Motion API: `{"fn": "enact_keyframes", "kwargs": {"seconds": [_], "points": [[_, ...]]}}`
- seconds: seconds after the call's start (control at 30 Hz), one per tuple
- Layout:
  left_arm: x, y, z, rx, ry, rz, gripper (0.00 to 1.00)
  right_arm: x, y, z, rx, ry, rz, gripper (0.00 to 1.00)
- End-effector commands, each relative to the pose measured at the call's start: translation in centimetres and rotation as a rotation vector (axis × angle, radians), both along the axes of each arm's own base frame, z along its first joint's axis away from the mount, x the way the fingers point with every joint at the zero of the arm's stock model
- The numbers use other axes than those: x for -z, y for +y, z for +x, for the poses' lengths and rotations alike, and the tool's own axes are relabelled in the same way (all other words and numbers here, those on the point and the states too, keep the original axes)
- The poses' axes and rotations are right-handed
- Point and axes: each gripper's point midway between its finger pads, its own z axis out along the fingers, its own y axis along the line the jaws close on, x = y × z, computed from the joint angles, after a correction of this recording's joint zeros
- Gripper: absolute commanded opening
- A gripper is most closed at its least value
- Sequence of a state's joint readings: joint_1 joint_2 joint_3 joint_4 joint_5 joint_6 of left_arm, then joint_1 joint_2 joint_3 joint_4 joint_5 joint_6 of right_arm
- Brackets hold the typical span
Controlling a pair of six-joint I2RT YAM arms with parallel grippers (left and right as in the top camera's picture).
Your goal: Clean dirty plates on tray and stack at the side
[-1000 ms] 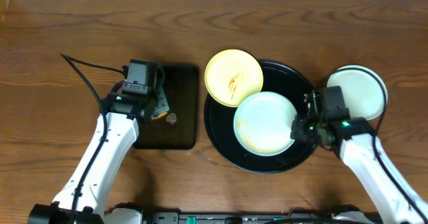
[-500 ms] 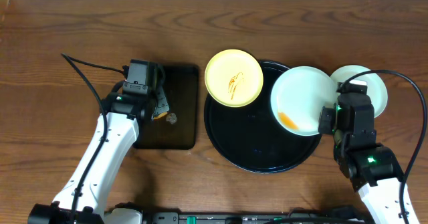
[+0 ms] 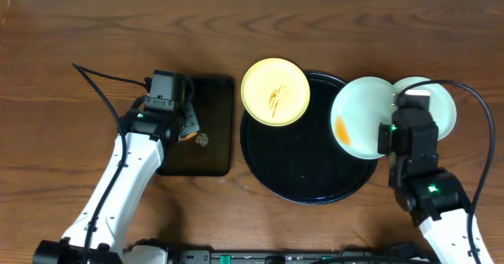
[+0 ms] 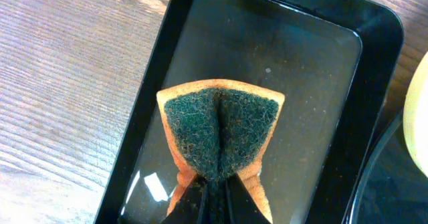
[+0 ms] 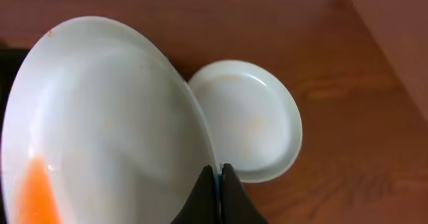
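The right arm (image 3: 449, 217) is being held bent at the desk's (image 3: 63, 75) lower right, with its right hand (image 5: 215, 174) being pointed up toward the far edge. That hand is being kept pinched tight on the rim of a mint plate (image 3: 358, 114), which is being carried tilted, an orange smear showing on its lower left face. The plate is hanging across the right rim of the round tray (image 3: 299, 177) and over the left edge of a second mint plate (image 3: 437, 106), which is lying flat on the desk just beside the tray (whether the two plates are touching cannot be told). Bare wood is being left open beyond that second plate, to the right and behind it.

The left arm (image 3: 118, 177) is being stretched forward over the rectangular tray (image 4: 321, 70), and the left hand (image 4: 214, 184) is being kept closed on a sponge (image 4: 219, 127), its green side folded along the grip.

A yellow plate (image 3: 275, 91), smeared at its centre, is being propped on the round tray's upper left rim, well apart from both hands.
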State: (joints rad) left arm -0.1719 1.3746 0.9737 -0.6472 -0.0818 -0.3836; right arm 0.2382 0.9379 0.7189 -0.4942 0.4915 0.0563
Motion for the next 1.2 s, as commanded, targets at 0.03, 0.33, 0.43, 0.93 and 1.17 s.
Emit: {"fn": "enact_keyframes", "kwargs": {"seconds": [0.03,0.33,0.43,0.93,1.17], "points": [[0.5,0.3,-0.2,0.007,0.014,0.02,0.08,-1.6,1.3,0.7,-0.072,-0.028,-0.119,0.01],[0.5,0.2,-0.2,0.009,0.014,0.015,0.07,-2.3,4.0,1.0,-0.14,-0.032,-0.339,0.01],[0.5,0.2,-0.2,0.009,0.014,0.014,0.08,-3.0,4.4,1.1,-0.131,-0.043,-0.444,0.01],[0.5,0.2,-0.2,0.009,0.015,0.014,0.08,-4.1,5.6,1.7,-0.117,-0.076,-0.576,0.01],[0.5,0.2,-0.2,0.009,0.015,0.014,0.07,-4.2,5.4,1.9,-0.1,-0.091,-0.555,0.01]]}}
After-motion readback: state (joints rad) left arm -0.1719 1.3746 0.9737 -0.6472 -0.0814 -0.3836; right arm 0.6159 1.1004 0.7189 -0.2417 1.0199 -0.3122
